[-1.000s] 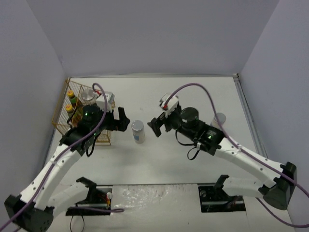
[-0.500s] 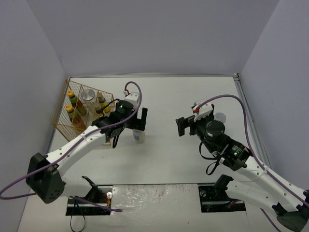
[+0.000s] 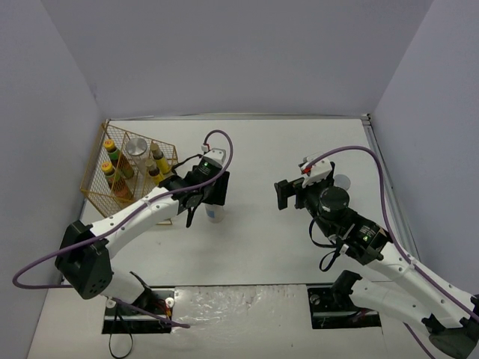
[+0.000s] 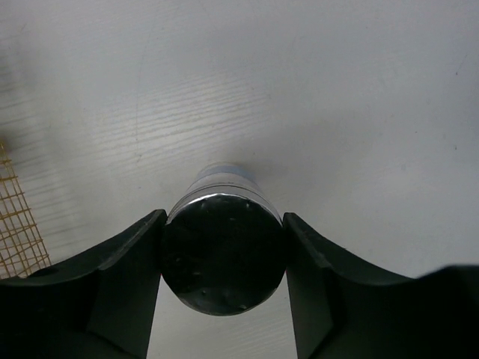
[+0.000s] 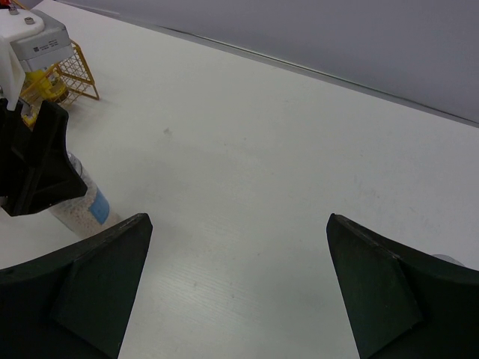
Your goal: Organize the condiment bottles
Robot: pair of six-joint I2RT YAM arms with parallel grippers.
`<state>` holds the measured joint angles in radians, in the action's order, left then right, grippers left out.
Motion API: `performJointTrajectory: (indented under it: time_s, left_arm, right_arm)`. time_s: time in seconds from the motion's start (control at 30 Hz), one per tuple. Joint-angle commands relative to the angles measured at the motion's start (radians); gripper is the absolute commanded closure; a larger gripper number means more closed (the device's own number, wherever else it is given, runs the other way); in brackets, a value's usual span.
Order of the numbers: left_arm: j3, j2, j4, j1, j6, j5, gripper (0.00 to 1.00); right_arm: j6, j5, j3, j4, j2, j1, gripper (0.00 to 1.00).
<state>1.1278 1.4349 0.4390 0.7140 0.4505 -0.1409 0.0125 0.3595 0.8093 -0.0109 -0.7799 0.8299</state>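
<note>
One upright jar (image 4: 221, 258) in left tool's (image 4: 222, 228) grip

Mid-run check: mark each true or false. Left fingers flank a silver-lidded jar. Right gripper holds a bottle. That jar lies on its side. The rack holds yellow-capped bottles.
1. The left gripper has its fingers on either side of the silver-lidded jar: true.
2. False: the right gripper is open and empty.
3. False: the jar stands upright on the table.
4. The gold wire rack holds yellow-capped bottles: true.
</note>
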Motion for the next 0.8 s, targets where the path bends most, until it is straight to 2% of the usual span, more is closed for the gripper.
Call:
performJointTrajectory:
  time_s: [0.0, 0.1, 0.17, 0.3, 0.4, 0.47, 0.53, 0.63, 0.77]
  left_arm:
    - [0.088, -0.067, 0.077, 0.008, 0.019, -0.035, 0.77]
    - [0.135, -0.118, 0.167, 0.008, 0.016, -0.054, 0.92]
    - [0.170, -0.158, 0.231, 0.006, 0.011, -0.078, 0.97]
    - [0.315, -0.218, 0.362, -0.020, -0.008, -0.148, 1.00]
    - [0.419, -0.237, 0.443, -0.079, -0.028, -0.189, 1.00]
    - [0.445, -0.245, 0.465, -0.144, -0.043, -0.190, 1.00]
    - [0.520, -0.243, 0.488, -0.266, -0.073, -0.173, 1.00]
    - [0.596, -0.222, 0.489, -0.387, -0.100, -0.157, 1.00]
    - [0.653, -0.169, 0.456, -0.505, -0.117, -0.115, 1.00]
  right_arm:
    - [0.011, 0.029, 0.000, -0.057, 0.001, -0.008, 0.00]
    - [0.011, 0.032, -0.003, -0.057, 0.009, -0.008, 0.00]
    - [0.011, 0.030, -0.003, -0.057, 0.010, -0.008, 0.00]
    - [0.011, 0.024, -0.001, -0.060, 0.009, -0.009, 0.00]
    - [0.012, 0.022, 0.001, -0.061, 0.013, -0.009, 0.00]
    - [0.012, 0.021, 0.000, -0.060, 0.015, -0.009, 0.00]
    - [0.012, 0.022, -0.002, -0.059, 0.020, -0.009, 0.00]
    - [0.012, 0.024, -0.004, -0.060, 0.028, -0.009, 0.00]
    - [0.012, 0.024, -0.004, -0.058, 0.032, -0.009, 0.00]
